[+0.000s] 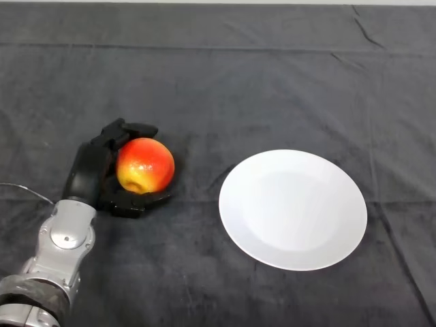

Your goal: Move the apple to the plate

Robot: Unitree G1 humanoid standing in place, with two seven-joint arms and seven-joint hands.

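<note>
Hand curled round apple, white plate near, dark cloth between

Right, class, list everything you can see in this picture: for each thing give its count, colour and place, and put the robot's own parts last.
apple: one, red and yellow, on the left side of the table, inside the hand's grasp, apart from the plate
plate: one, white, round, right of centre, nothing on it
cloth: one, dark grey, creased, covering the whole table
left arm: one, silver-grey, coming in from the lower left
left hand: one, black, fingers and thumb curled round the apple
</note>
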